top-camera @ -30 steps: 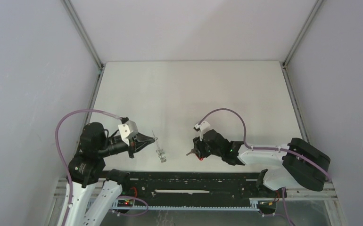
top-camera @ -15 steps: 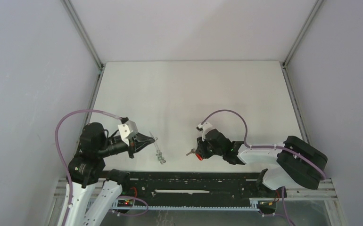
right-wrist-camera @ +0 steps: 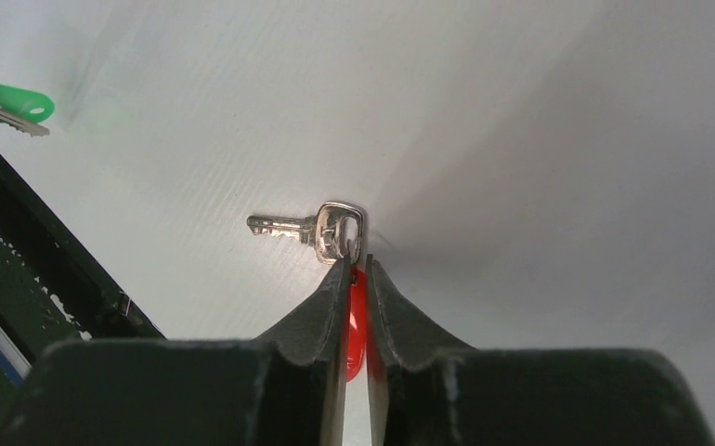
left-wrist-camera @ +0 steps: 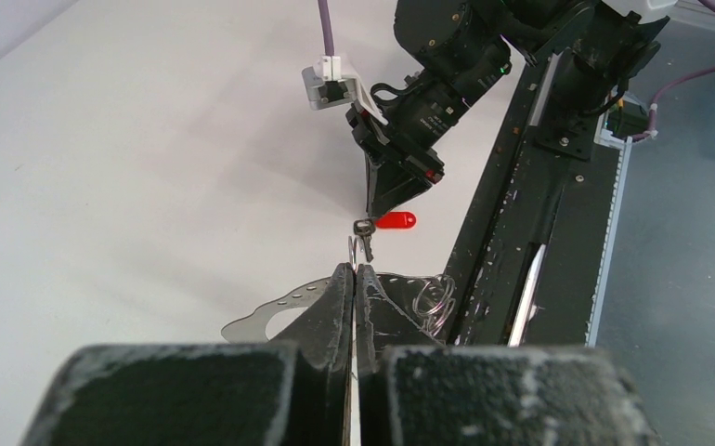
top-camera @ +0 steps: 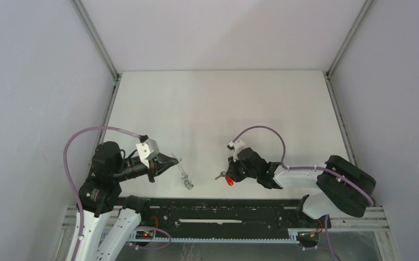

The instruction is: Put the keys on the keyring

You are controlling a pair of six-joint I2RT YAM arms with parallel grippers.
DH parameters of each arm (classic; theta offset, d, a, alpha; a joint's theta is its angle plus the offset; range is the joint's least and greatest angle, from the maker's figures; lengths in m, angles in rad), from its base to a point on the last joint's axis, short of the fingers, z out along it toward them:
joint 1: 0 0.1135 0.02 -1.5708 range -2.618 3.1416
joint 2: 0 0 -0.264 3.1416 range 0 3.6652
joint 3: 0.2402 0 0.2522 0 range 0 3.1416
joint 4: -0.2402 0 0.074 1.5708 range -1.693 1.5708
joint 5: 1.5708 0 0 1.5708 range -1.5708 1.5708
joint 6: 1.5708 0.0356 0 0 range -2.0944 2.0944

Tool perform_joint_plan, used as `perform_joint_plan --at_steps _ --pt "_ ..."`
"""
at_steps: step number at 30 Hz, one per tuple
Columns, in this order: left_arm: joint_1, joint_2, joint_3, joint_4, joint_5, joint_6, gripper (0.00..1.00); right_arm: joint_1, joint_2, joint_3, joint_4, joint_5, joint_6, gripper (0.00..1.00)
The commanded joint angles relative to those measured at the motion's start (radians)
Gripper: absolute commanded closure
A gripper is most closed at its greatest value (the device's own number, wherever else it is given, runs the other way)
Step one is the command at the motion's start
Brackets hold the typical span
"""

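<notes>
My left gripper (top-camera: 178, 159) (left-wrist-camera: 355, 269) is shut on the keyring's small metal ring. The limp keyring (top-camera: 183, 173) hangs down from the tips, and its wire coils (left-wrist-camera: 433, 299) show beside the fingers. The green key (top-camera: 189, 185) (right-wrist-camera: 10, 100) is at the chain's low end near the table's front edge. My right gripper (top-camera: 227, 175) (right-wrist-camera: 355, 263) is shut on the red key's head (right-wrist-camera: 356, 325) (top-camera: 229, 181) (left-wrist-camera: 396, 220), low at the table. The key's silver part (right-wrist-camera: 321, 226) sticks out past the fingertips, blade pointing left. The grippers are apart, tips facing each other.
A black rail (top-camera: 223, 209) (left-wrist-camera: 539, 186) runs along the near edge just in front of both grippers. Grey enclosure walls stand left, right and at the back. The white table (top-camera: 223, 109) stretches away beyond the grippers.
My right gripper has turned and shifted slightly, and the red head now shows more beside it. The hanging keyring has swung a little to the right. My left gripper has stayed put.
</notes>
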Motion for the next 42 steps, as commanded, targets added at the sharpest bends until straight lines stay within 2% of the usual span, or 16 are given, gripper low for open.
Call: perform_joint_plan --at_steps 1,5,10,19,27,31,36,42 --pt "-0.003 -0.011 -0.023 0.044 -0.004 -0.023 1.0 -0.002 0.011 0.005 0.05 0.0 0.014 0.83" --pt "-0.002 -0.013 -0.025 0.043 -0.004 -0.023 1.0 -0.002 0.01 0.008 0.046 -0.001 0.015 0.85" --pt "-0.002 -0.014 -0.026 0.039 -0.007 -0.022 1.0 0.0 -0.002 0.011 0.046 -0.008 0.013 1.0" --pt "-0.003 -0.008 -0.035 0.031 -0.014 -0.021 1.0 0.032 -0.138 0.03 -0.039 -0.039 -0.029 1.0" --pt "-0.006 0.011 -0.031 0.0 0.004 -0.001 1.0 0.106 -0.342 0.062 -0.146 -0.161 -0.16 1.0" --pt "-0.025 0.025 -0.047 0.011 -0.001 0.01 1.0 0.121 -0.4 0.16 -0.234 -0.274 -0.208 1.0" --pt "-0.124 0.039 -0.057 0.025 -0.095 0.04 1.0 0.126 -0.392 0.348 -0.381 -0.424 -0.211 1.0" --pt "-0.212 0.074 -0.032 0.024 -0.219 0.054 1.0 0.173 -0.296 0.58 -0.563 -0.453 -0.234 1.0"
